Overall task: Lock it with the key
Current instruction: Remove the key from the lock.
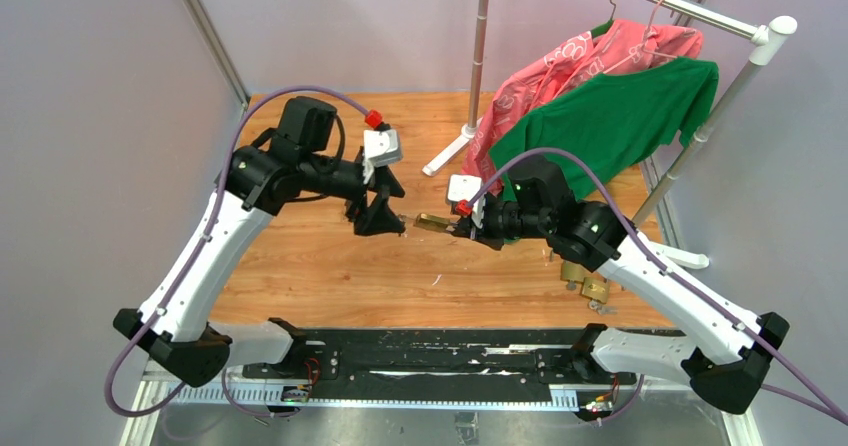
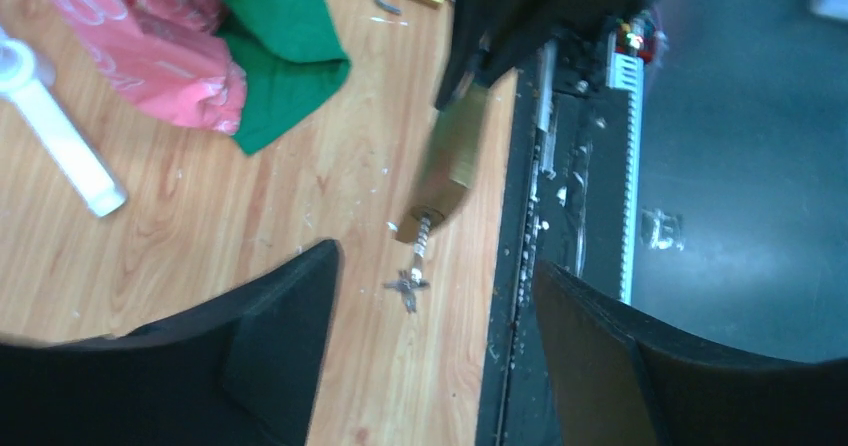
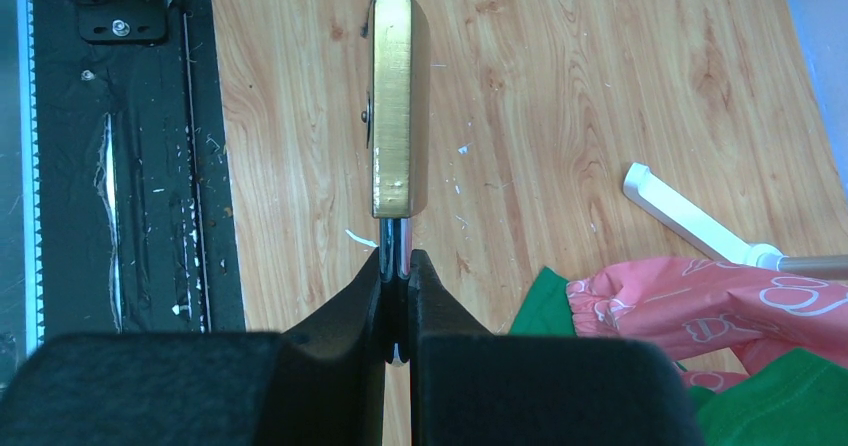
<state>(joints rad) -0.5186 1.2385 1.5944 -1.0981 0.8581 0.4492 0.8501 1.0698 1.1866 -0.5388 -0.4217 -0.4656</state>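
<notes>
One line matters: right gripper (image 1: 465, 229) clamps padlock (image 1: 433, 223) by its shackle, body pointing 9 o'clock; inserted key (image 2: 418, 241) lies 3 o'clock of the wide-open, empty left gripper (image 1: 390, 211).

One camera looks down from above, behind the arms (image 1: 200, 256). Each wrist camera peers close along its fingers (image 2: 270, 356); both catch the padlock (image 2: 447, 161).

Pale lilac walls (image 1: 90, 116) — wooden tabletop (image 1: 330, 276), metal garment rack (image 1: 481, 56) behind.
</notes>
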